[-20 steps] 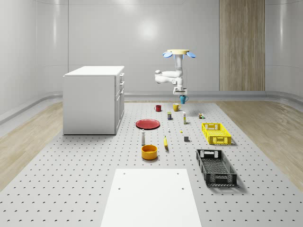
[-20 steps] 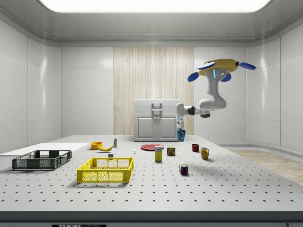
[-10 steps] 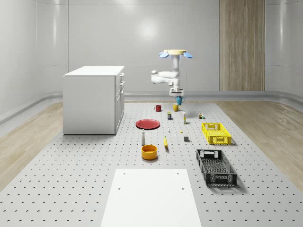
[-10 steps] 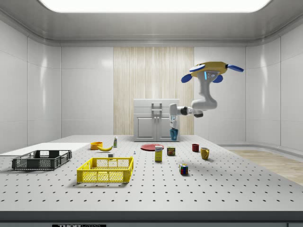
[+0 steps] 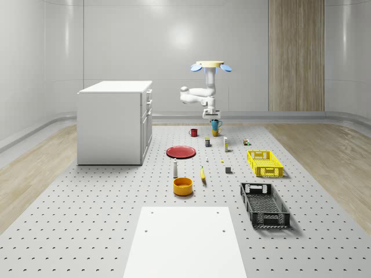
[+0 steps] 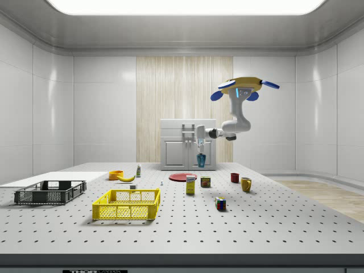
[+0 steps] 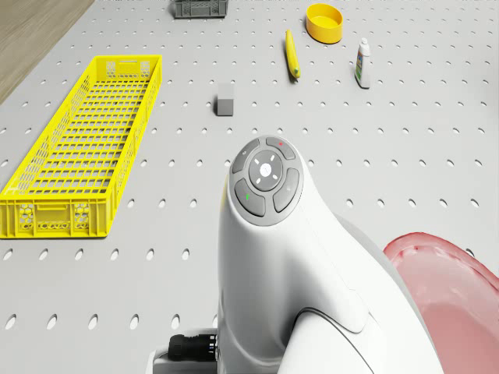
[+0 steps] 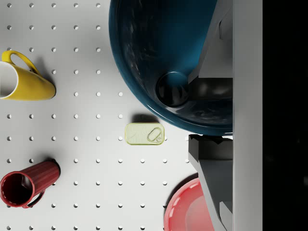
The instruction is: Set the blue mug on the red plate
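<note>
- Overhead, we see the drone (image 5: 208, 65) hovering above the far part of the perforated desk (image 5: 104, 220), with the arm (image 6: 234, 116) bent down from it.
- At the arm's end the tool (image 6: 201, 151) is clamped on the blue mug (image 6: 201, 160), which hangs in the air clear of the desk.
- From the wrist camera we look into the blue mug (image 8: 163, 57), with one finger (image 8: 211, 53) inside against its wall.
- Below the mug, in that same view, a flat tin (image 8: 144, 133) lies on the desk, with a yellow mug (image 8: 21, 82) and a dark red mug (image 8: 26, 185) well apart from it.
- We find the red plate (image 5: 181, 152) on the desk toward the whole-scene view's left of the carried mug; the mug is not over it.
- The plate's rim (image 8: 185, 209) shows near the tool in the wrist view.
- From the drone camera we note a yellow crate (image 7: 78, 148), a banana (image 7: 292, 54), an orange bowl (image 7: 324, 22) and a small bottle (image 7: 362, 62) on the desk.
- A white cabinet (image 5: 115, 120) stands on the whole-scene view's left.
</note>
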Robot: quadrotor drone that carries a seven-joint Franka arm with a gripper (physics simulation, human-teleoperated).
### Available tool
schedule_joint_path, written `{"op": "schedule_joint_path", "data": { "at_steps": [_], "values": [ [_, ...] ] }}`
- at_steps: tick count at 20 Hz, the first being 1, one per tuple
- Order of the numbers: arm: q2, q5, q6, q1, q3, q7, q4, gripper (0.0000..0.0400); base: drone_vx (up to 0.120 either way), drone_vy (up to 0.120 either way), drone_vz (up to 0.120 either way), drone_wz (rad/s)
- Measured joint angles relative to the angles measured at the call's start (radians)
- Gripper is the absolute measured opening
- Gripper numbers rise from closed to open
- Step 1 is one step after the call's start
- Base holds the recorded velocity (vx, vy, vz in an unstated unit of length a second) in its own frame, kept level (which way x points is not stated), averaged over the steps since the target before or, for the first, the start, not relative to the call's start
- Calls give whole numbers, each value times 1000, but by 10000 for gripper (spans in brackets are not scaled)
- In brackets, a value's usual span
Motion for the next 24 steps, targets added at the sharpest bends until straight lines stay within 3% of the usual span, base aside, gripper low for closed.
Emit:
{"op": "schedule_joint_path", "data": {
  "at_steps": [19,24],
  "values": [
    [-21,9,20,-5,2,4,1,100,120,-120,0,0],
    [-26,11,24,-7,3,5,1,100,120,-120,-120,0]
  ]
}}
